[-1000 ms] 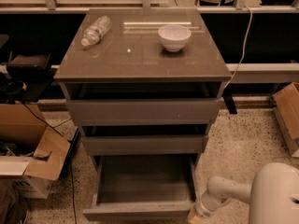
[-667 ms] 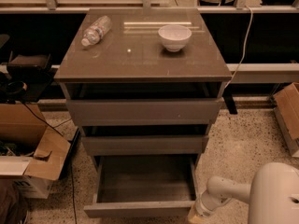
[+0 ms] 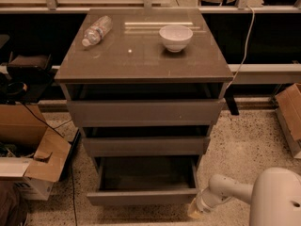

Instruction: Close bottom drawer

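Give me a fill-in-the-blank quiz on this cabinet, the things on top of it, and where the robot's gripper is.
1. The bottom drawer stands ____, its inside showing.
2. The bowl on the cabinet is ____ in colour.
3. The water bottle lies on its ____.
4. The gripper sits low by that drawer's front, at its ____ end in the camera view.

Missing words: open; white; side; right
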{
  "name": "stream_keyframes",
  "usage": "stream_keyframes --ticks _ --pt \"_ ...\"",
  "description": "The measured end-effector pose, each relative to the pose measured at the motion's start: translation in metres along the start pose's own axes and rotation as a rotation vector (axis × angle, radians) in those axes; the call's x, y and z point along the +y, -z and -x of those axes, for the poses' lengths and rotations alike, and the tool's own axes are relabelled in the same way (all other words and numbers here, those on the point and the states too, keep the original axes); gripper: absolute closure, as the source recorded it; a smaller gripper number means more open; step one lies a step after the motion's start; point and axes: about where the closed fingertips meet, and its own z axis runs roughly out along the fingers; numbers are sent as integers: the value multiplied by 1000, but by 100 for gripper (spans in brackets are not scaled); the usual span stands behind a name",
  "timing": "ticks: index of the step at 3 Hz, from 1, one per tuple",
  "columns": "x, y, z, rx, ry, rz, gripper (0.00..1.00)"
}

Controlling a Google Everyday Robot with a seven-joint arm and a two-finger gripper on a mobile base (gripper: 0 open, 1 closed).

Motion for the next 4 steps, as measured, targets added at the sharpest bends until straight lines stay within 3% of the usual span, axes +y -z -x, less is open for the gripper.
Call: stream_keyframes --ticks 1,2,3,4 --pt "-20 5 6 -8 -16 -88 100" --pt "-60 6 26 -29 -5 -170 100" --pt "-102 13 39 -66 1 -218 100" --pt "-140 38 37 -69 -6 -293 100"
